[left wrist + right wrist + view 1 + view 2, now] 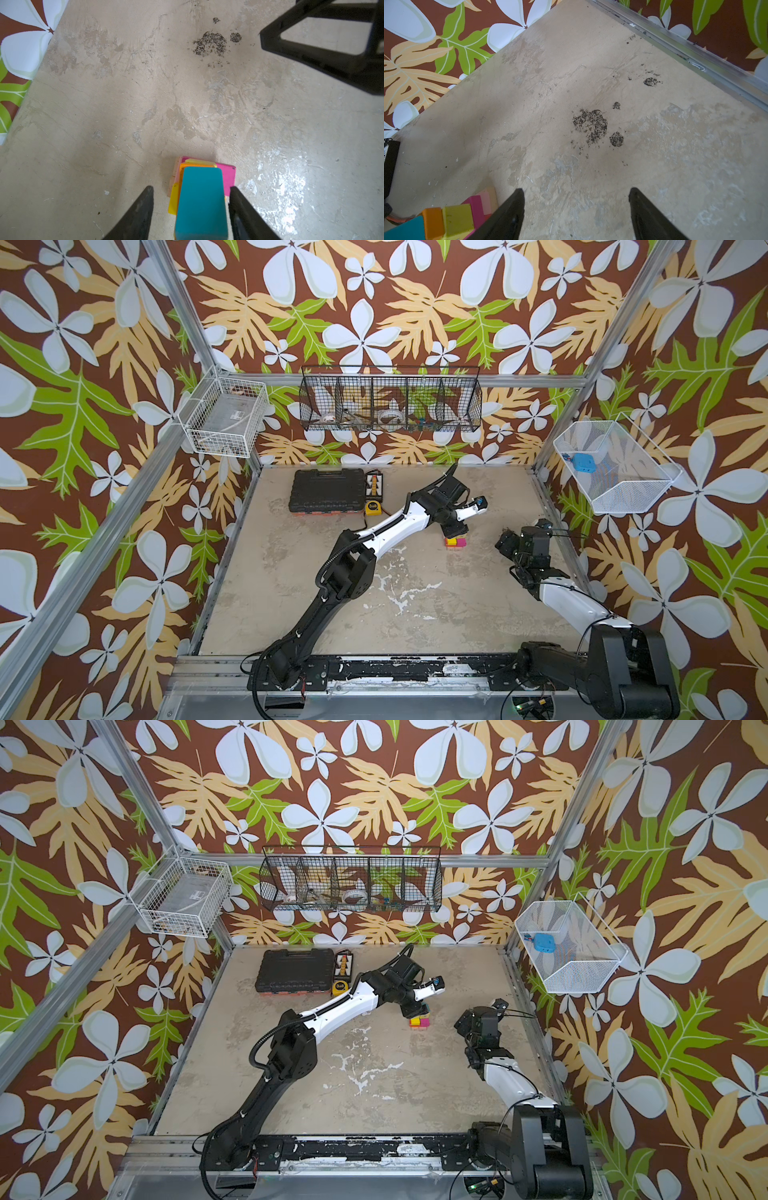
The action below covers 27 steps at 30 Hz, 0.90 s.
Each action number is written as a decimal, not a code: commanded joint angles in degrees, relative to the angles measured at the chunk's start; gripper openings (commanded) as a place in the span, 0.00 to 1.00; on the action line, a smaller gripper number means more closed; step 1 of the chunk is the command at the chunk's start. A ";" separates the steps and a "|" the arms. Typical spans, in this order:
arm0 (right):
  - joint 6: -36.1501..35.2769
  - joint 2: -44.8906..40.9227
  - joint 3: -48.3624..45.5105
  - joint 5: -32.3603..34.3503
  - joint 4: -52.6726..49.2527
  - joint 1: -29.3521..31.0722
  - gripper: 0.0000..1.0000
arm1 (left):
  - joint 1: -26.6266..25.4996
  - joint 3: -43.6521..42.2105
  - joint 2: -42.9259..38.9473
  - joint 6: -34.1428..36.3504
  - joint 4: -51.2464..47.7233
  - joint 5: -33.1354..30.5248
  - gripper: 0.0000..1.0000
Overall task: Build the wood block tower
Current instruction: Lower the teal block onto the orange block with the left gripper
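**Left pincer released around the teal wedge, which sits on top of the tower.**
We read the wedge's long axis as running parallel to the fingers, so the jaws straddle its short width. There's a clear gap on one side and only a sliver on the other. The tower stands on the tabletop, right of centre in both top views, directly under the left pincer. Below the wedge are the orange brick and yellow brick, with the magenta brick beneath. Right pincer is spread wide and empty, off to the right of the tower, so the left arm is nearer. Our call: exit straight up with no sideways drift, or the tight-side finger drags the wedge off.
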 commanded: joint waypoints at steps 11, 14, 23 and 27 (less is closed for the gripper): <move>-0.26 0.29 0.60 -0.32 0.19 0.09 0.79 | -0.22 -2.31 -1.00 0.63 -0.15 -3.84 0.61; -0.22 0.37 0.61 -0.31 0.07 0.02 0.78 | -0.24 -2.80 -1.35 0.65 -0.35 -4.73 0.61; -0.20 0.39 0.69 -0.36 0.04 0.08 0.78 | -0.17 -5.07 -2.64 1.15 -0.40 -7.63 0.62; -0.20 0.38 0.70 -0.45 0.10 0.06 0.78 | -0.20 -4.91 -2.74 1.14 -0.27 -8.62 0.62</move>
